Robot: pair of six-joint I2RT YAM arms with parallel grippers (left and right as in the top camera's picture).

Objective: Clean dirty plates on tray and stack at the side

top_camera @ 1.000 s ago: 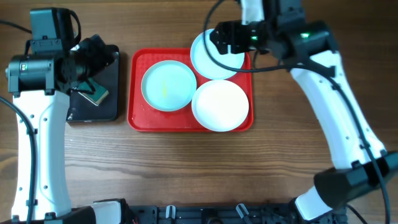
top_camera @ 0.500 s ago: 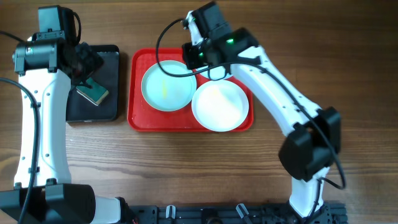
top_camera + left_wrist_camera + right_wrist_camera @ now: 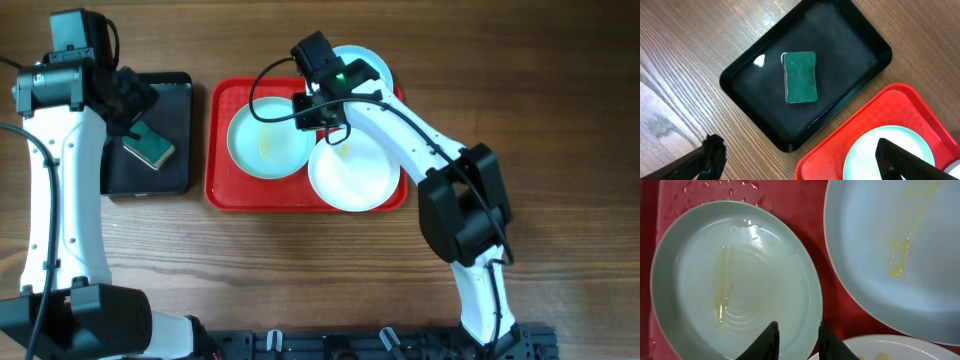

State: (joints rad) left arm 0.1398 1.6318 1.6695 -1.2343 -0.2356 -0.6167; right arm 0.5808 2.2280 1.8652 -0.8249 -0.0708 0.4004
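Observation:
Three plates lie on the red tray (image 3: 218,190). A mint plate (image 3: 262,148) with a yellow smear is at the left, a whitish plate (image 3: 355,178) at the front right, and a pale blue plate (image 3: 368,62) at the back, partly under my right arm. My right gripper (image 3: 318,118) is just above the mint plate's (image 3: 735,280) right rim, part open, not yet closed on it. The plate lies flat. My left gripper (image 3: 128,98) hangs open and empty above the black tray (image 3: 180,180).
A green sponge (image 3: 801,76) lies in the black tray (image 3: 850,40), left of the red tray (image 3: 890,115). The back plate (image 3: 900,245) also carries a yellow streak. Bare wooden table surrounds both trays.
My right arm swung from the back plate down to the mint plate's right rim, and its jaws narrowed above that rim. The left gripper opened a little wider over the black tray.

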